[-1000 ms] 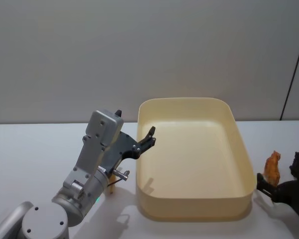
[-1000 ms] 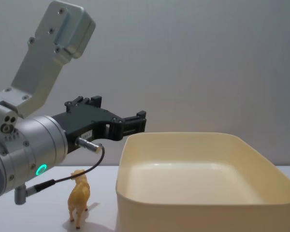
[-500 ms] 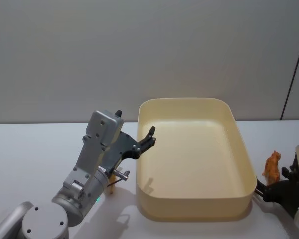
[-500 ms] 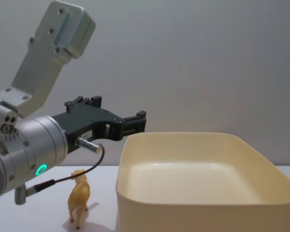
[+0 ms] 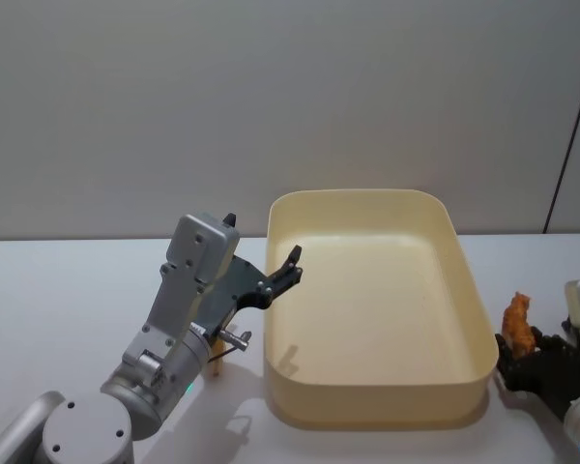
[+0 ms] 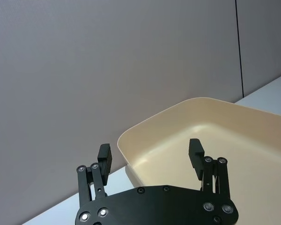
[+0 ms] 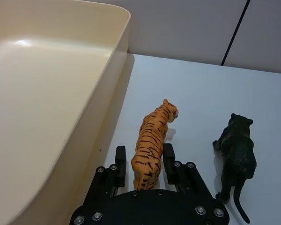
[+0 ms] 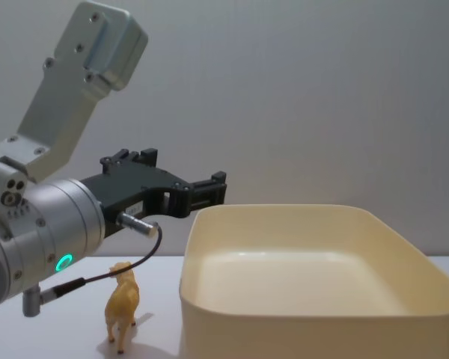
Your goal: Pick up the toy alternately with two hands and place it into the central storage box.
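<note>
Head view: the right gripper (image 7: 144,152) is found to have been brought in from the lower right corner over the last second, so that the tiger toy (image 7: 152,140) is now straddled, and the toy has been nudged slightly toward the central storage box (image 5: 377,406). With the box taken as the dial's centre, the tiger is placed on the table (image 5: 58,309) at about 4 o'clock, just beside the box's outer wall. In the right wrist view, the jaws are seen closing in on both flanks of the tiger's hindquarters, so a grip is judged to be under way, though nothing has yet been lifted. A black panther figure (image 7: 236,147) is left standing apart at the tiger's 3 o'clock. The left gripper (image 6: 150,151) has been kept unmoved at the box's 9 o'clock, above the rim, its jaws spread wide and empty. A yellow animal figure (image 8: 123,303) is left at about 8 o'clock for a later turn. A lift and a carry toward 10 o'clock, over the rim, are judged to be called for.
</note>
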